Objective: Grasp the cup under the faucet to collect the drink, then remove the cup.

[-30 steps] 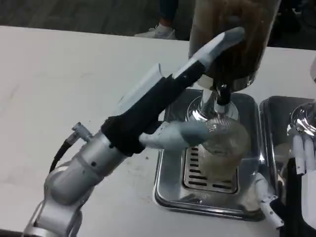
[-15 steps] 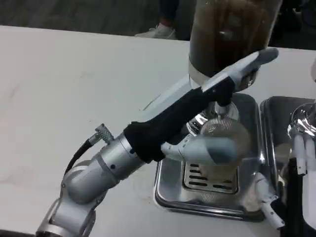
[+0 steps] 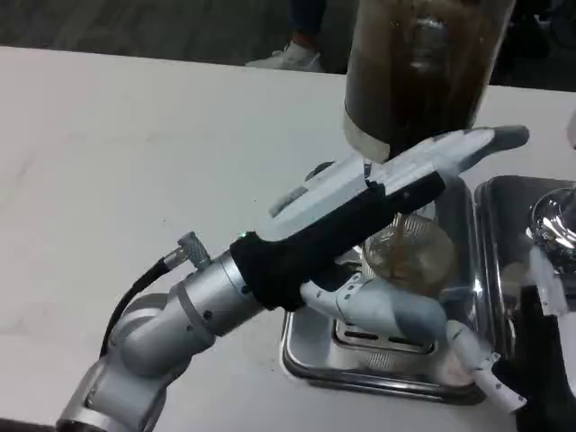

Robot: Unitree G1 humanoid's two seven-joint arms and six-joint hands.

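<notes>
Head view of a white table (image 3: 135,180) carrying a drink dispenser. Dispenser tank (image 3: 418,63), a clear cylinder filled with dark brown liquid, stands at 1 o'clock from the picture's centre. Directly below it, at about 4 o'clock from centre, a clear cup (image 3: 416,255) sits upright under the faucet, which is largely hidden behind the arm; the cup holds amber-brown drink. The cup stands on a slotted grate within a polished metal drip tray (image 3: 310,346), whose rim shows at 5 o'clock. Left hand (image 3: 387,193) reaches in diagonally from 7 o'clock, its silver forearm (image 3: 180,315) rising toward 2 o'clock; its long white-and-black fingers (image 3: 468,148) lie extended across the top of the cup at the dispenser's base, while a lower white digit (image 3: 387,310) passes beneath and in front of the cup. The cup thus lies between upper and lower parts of the hand, but the hand is fully open and does not clasp the cup. Right hand (image 3: 517,360) moves at 4 o'clock near the picture's right edge, just beside the tray's corner, with white fingers (image 3: 481,364) spread and nothing in them. A second metal tray (image 3: 504,216) adjoins at 3 o'clock.
</notes>
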